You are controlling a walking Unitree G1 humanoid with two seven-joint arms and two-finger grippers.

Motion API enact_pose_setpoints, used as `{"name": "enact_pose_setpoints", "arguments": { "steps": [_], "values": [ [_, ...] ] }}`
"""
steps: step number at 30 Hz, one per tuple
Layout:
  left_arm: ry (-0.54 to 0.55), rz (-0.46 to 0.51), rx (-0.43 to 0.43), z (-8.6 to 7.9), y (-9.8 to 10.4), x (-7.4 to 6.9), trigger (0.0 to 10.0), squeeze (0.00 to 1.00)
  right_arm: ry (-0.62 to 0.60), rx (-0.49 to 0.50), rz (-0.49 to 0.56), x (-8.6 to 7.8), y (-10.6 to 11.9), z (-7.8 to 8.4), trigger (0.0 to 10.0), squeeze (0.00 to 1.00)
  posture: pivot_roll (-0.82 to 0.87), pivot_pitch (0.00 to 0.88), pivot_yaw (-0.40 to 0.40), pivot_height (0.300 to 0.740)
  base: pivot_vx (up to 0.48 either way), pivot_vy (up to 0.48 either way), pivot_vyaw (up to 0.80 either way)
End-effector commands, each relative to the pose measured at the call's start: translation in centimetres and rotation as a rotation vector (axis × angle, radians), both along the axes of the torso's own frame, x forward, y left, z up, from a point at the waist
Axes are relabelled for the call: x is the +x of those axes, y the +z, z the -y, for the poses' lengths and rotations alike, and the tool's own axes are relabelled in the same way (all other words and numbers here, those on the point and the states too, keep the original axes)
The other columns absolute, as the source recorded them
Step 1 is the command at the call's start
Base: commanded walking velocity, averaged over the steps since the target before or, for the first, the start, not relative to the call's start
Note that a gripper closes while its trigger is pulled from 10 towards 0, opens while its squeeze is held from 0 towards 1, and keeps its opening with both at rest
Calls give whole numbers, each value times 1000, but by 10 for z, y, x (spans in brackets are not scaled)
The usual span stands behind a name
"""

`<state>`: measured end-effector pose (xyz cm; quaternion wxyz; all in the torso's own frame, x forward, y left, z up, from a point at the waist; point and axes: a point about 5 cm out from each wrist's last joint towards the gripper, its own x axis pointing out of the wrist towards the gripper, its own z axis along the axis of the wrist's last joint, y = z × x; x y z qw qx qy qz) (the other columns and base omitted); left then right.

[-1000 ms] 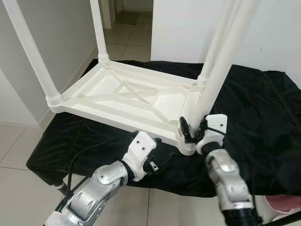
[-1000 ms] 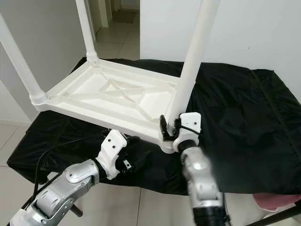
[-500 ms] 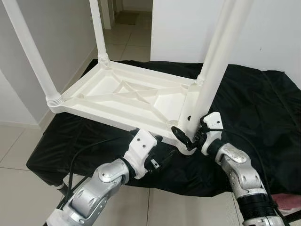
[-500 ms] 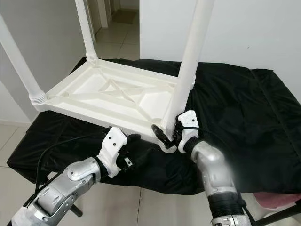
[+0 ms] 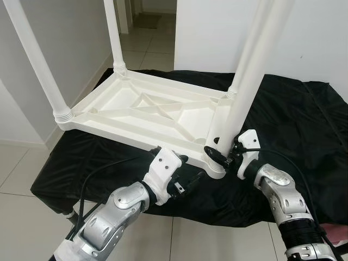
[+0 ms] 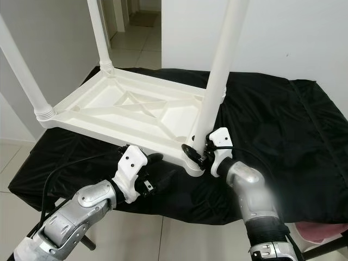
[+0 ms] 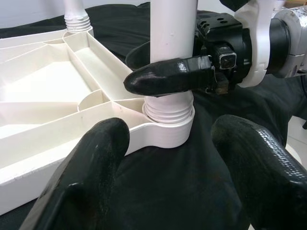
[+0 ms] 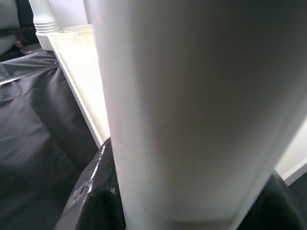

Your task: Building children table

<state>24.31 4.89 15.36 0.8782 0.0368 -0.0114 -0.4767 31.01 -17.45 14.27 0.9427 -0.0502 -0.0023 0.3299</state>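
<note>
A white children's table (image 5: 147,111) lies upside down on a black cloth, its legs pointing up. My right gripper (image 5: 220,155) is shut on the near-right leg (image 5: 250,81) just above its threaded base, one black finger (image 7: 168,81) crossing the front of the leg (image 7: 172,28). That base sits in the corner socket (image 7: 168,129). My left gripper (image 5: 190,179) is open and low at the table's front edge, just short of that corner. Its fingers (image 7: 91,167) stand either side of the socket and hold nothing. In the right wrist view the leg (image 8: 192,110) is close up.
The black cloth (image 5: 304,125) covers a low stand with tiled floor around it. Two more legs rise at the near left (image 5: 38,60) and far left (image 5: 113,32). A white wall stands behind, and a pink thing (image 5: 331,231) lies at the bottom right.
My right wrist has turned a little around the leg, with the elbow swung out to the right. My left gripper has barely moved.
</note>
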Motion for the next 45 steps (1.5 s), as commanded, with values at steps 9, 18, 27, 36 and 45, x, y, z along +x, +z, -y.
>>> {"name": "enact_pose_setpoints", "arguments": {
  "steps": [9, 18, 27, 36, 45],
  "values": [
    [-109, -23, 10, 1, -3, -5, 10000, 0, -88, 48, -36, -4, -5, -7, 10000, 0, -39, 16, 8, 740, 0, 0, 0],
    [-110, -26, 11, 1, -4, -6, 10000, 0, -253, 66, -51, -9, -5, -19, 10000, 0, -35, 10, -4, 740, 0, 0, 0],
    [-112, -28, 13, 1, -6, -7, 10000, 0, -597, 155, -67, -18, -10, -36, 10000, 0, -22, 3, -19, 740, 0, 0, 0],
    [-106, -28, 7, 2, -5, -8, 10000, 0, -709, 216, -82, -23, -8, -61, 10000, 0, -11, 1, -25, 740, 0, 0, 0],
    [-98, -25, 6, 2, -5, -6, 10000, 0, -675, 190, -40, -23, 0, -65, 10000, 43, -19, 1, -25, 740, 0, 0, 0]
  ]
}}
